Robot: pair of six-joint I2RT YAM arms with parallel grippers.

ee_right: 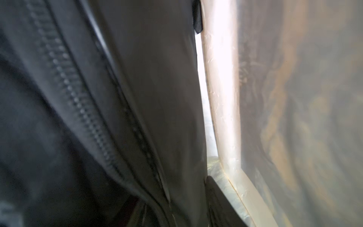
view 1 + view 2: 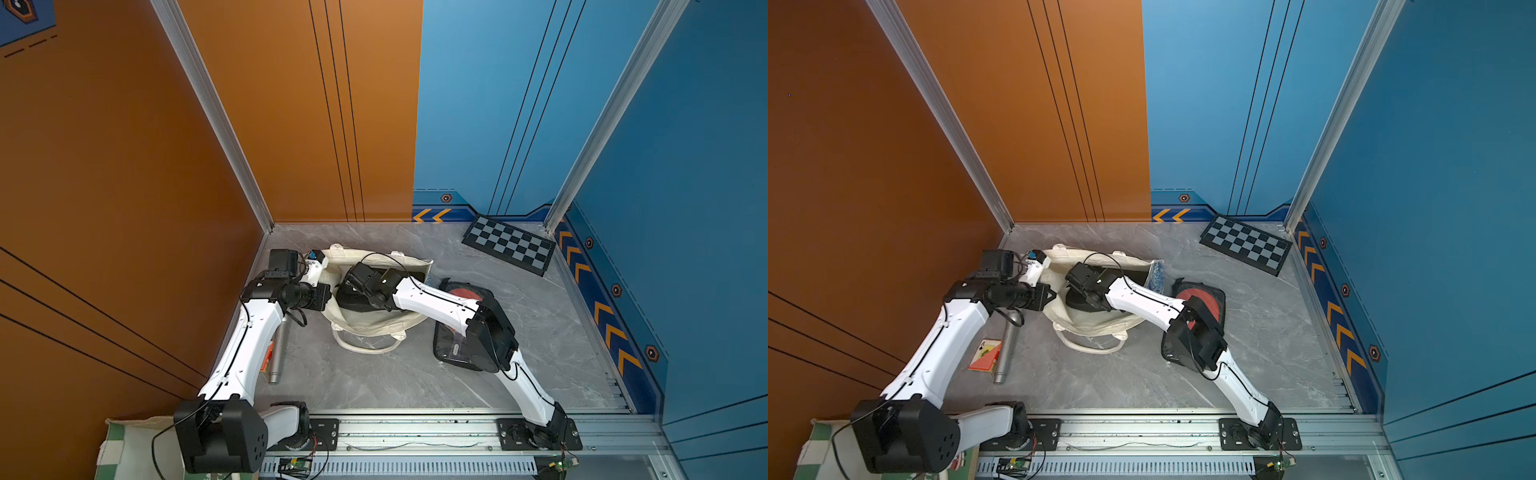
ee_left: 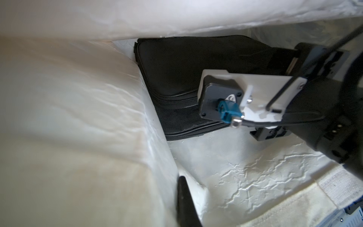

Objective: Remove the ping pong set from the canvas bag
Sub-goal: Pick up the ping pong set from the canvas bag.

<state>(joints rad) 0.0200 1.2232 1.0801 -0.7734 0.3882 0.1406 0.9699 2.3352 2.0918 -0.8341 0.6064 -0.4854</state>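
Note:
The cream canvas bag (image 2: 374, 328) lies open in the middle of the table. Inside it sits the ping pong set (image 2: 353, 303), a black zippered case, also seen in the left wrist view (image 3: 176, 68). My left gripper (image 2: 328, 296) is at the bag's left rim, shut on a fold of the bag's canvas wall (image 3: 78, 118). My right gripper (image 2: 347, 286) reaches down into the bag. In the right wrist view the case (image 1: 137, 78) fills the space at the jaws. One black finger (image 1: 216, 196) lies against its side and the other is lost in the dark.
A black-edged clear pouch with a red paddle (image 2: 465, 293) lies right of the bag under my right arm. A chessboard (image 2: 509, 245) leans at the back right. A metal cylinder (image 2: 277, 353) and a card box (image 2: 984, 353) lie by my left arm. A green-and-white tote (image 2: 124, 449) sits front left.

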